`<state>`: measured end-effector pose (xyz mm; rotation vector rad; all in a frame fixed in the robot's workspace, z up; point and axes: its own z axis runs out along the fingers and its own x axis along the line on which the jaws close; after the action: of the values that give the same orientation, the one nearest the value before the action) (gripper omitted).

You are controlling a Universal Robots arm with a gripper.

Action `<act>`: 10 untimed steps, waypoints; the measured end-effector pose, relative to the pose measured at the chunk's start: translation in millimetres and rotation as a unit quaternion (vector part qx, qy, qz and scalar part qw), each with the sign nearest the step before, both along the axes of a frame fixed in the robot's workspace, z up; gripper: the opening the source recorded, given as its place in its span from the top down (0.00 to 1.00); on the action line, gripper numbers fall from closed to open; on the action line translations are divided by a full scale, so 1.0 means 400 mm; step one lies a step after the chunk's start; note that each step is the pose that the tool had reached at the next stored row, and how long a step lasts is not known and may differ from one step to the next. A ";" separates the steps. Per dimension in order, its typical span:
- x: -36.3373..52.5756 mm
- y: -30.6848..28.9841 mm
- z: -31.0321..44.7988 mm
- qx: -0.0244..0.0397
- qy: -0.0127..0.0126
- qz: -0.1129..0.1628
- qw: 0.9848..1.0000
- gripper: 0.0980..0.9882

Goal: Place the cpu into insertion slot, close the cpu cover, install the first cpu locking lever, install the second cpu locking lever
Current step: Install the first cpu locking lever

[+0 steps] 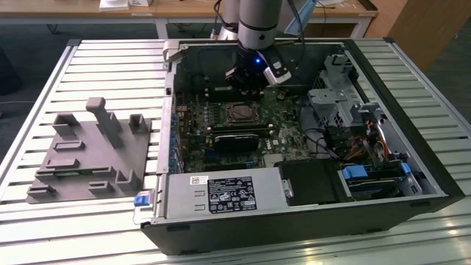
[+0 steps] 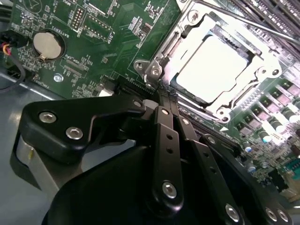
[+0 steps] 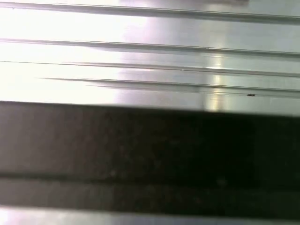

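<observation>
The black gripper [image 2: 161, 96], fingers pinched together and holding nothing, hovers just beside the small square silver-rimmed insertion slot [image 2: 159, 54] on the green motherboard [image 2: 103, 42], where the pale beige-silver square cpu [image 2: 213, 63] sits seated, framed by the silvery windowed metal cpu cover [image 2: 262, 72] lying flat around it.

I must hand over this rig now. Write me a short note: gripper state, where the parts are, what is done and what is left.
Gripper: black fingers shut, empty, tips at the socket's corner hinge.
The cpu, a pale square metal chip, sits in the insertion slot on the green motherboard.
The cpu cover, a silvery windowed frame, lies closed over the chip.
Done: chip placed, cover down.
Left: locking levers; I cannot tell whether either is latched.
</observation>
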<state>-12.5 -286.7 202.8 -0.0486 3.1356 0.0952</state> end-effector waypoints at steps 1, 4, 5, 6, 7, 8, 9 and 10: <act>0.000 0.000 0.005 0.000 0.000 0.000 1.000 0.98; 0.000 0.000 0.013 0.000 0.000 0.000 1.000 0.98; 0.000 -0.001 0.013 0.000 0.000 0.000 1.000 0.98; 0.000 -0.002 0.013 0.000 0.000 0.000 1.000 0.98; 0.000 -0.003 0.013 0.000 0.000 0.000 1.000 0.98; 0.000 -0.004 0.013 0.000 0.000 0.000 1.000 0.98; 0.000 -0.006 0.013 0.000 0.000 0.000 1.000 0.98; 0.000 -0.007 0.013 0.000 0.000 0.000 1.000 0.98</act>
<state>-12.4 -289.4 208.0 -0.0487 3.1357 0.0950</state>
